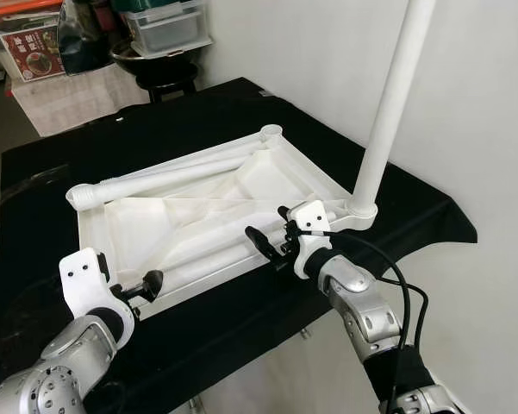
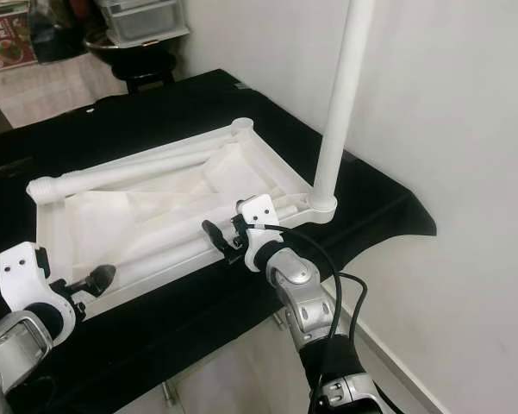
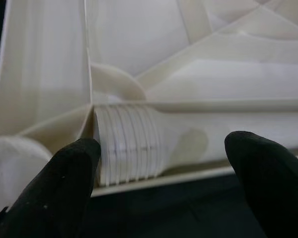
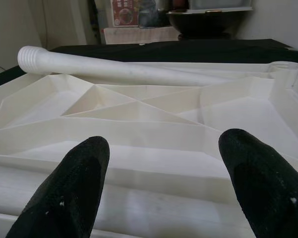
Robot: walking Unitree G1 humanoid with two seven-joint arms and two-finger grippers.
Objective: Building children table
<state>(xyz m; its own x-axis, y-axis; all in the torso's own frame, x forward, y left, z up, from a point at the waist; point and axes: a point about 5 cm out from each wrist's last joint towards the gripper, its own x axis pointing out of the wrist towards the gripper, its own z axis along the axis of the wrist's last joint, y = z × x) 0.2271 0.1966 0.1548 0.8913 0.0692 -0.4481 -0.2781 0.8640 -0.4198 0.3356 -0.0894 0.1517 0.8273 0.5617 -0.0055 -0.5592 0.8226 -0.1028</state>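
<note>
An upside-down white plastic tabletop (image 1: pixel 138 216) lies on a black-covered table (image 1: pixel 241 319). One white leg (image 1: pixel 386 112) stands upright in its near right corner. A second leg (image 1: pixel 172 177) lies loose across the far side. A third leg (image 1: pixel 211 252) lies along the near rim, its threaded end (image 3: pixel 129 148) at the near left corner. My left gripper (image 1: pixel 151 285) is open, its fingers on either side of that threaded end without closing on it. My right gripper (image 1: pixel 263 241) is open just above the same leg, further to the right, its fingers (image 4: pixel 74 183) spread.
A white wall (image 1: pixel 465 103) runs close along the right of the table. Behind the table stand a black stool (image 1: pixel 164 78), a clear storage box (image 1: pixel 168 26) and a printed carton (image 1: pixel 34 52). The table's front edge is just below my arms.
</note>
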